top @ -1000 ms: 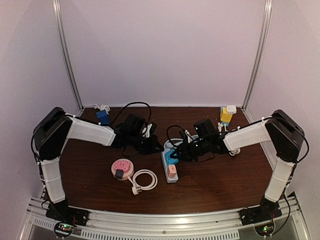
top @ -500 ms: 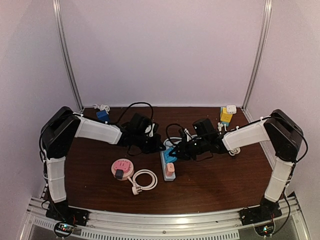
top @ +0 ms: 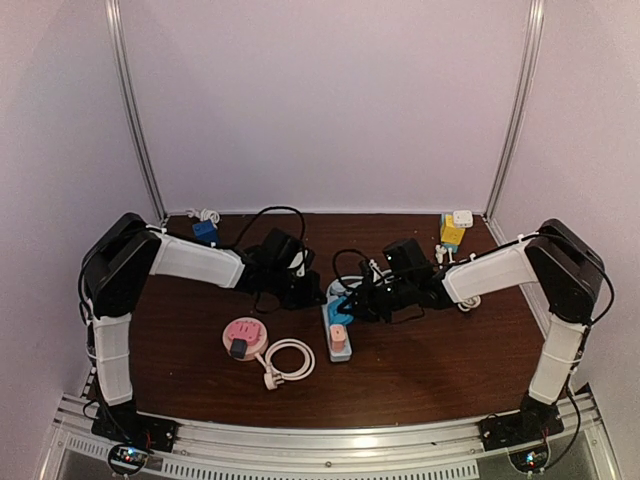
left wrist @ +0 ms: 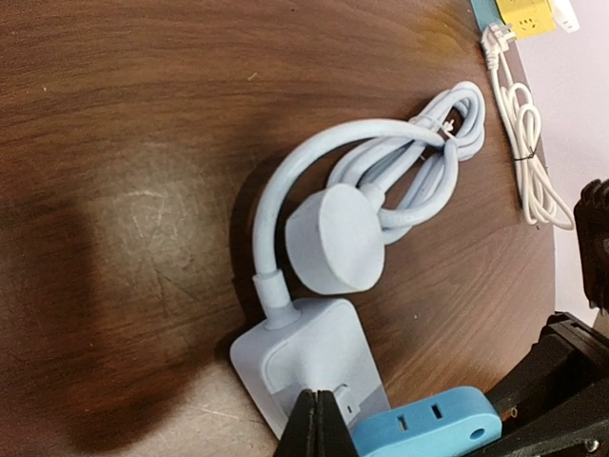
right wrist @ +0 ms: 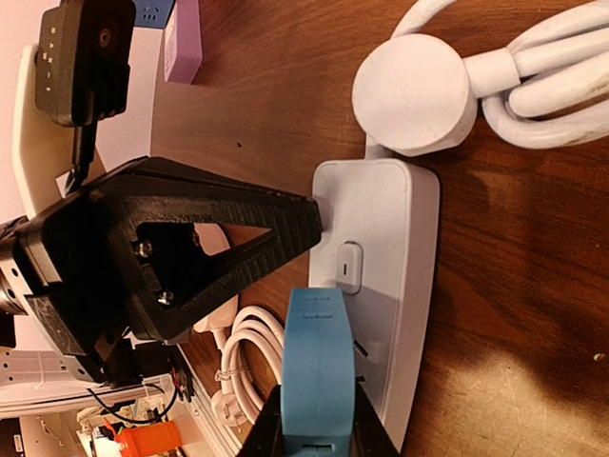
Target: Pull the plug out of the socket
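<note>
Right wrist view: right claw (right wrist: pixel 319 433) pinching blue plug (right wrist: pixel 319 367), plug seated on white power strip (right wrist: pixel 385 219) lying on desk (right wrist: pixel 533 286); left claw (left wrist: pixel 317 424) pressed together, tip touching strip's cable end.

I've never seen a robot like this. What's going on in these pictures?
These are two robot arms bolted to a brown table, each ending in a two-finger claw. The wide picture looks down from above; the two close ones come from cameras on the wrists. On the table lie a white power strip, its coiled cord, and a round pink socket. The right gripper pinches a blue plug on the strip. The left gripper, fingers together, rests its tip against the strip.
</note>
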You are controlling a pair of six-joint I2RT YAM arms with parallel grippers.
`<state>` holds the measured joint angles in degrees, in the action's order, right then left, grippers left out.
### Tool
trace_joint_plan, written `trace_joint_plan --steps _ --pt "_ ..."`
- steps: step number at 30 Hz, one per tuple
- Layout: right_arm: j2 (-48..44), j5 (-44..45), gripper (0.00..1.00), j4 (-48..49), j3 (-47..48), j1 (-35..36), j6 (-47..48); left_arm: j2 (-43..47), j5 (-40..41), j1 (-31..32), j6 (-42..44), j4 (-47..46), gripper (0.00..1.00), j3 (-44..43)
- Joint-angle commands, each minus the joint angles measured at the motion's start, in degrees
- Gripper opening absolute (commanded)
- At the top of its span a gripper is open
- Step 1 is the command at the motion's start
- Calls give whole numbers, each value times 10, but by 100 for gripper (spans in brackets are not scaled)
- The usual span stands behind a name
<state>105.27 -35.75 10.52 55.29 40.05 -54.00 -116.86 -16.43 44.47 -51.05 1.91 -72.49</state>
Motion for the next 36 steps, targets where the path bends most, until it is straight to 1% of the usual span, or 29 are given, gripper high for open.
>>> trace_joint_plan --steps 1,9,14,19,25,31,33,36 --pt "5 3 0 93 9 -1 -43 -26 19 6 18 59 0 4" --pt "18 15 0 121 -10 -6 -81 -33 -3 15 10 53 0 0" --pt "23 3 0 171 -29 -14 -108 -42 -10 21 10 62 0 -14" --pt "17 -7 0 219 -41 -14 -122 -49 18 21 21 107 0 -28" --pt "16 -25 0 329 -72 -20 -171 -53 34 21 31 130 0 -31" --pt "24 -30 0 385 -93 -25 -208 -52 38 22 35 137 0 -26" --pt "23 -29 0 389 -95 -27 -208 -52 41 23 36 137 0 -24" --pt "20 -20 0 364 -92 -27 -196 -52 44 25 35 137 0 -21"
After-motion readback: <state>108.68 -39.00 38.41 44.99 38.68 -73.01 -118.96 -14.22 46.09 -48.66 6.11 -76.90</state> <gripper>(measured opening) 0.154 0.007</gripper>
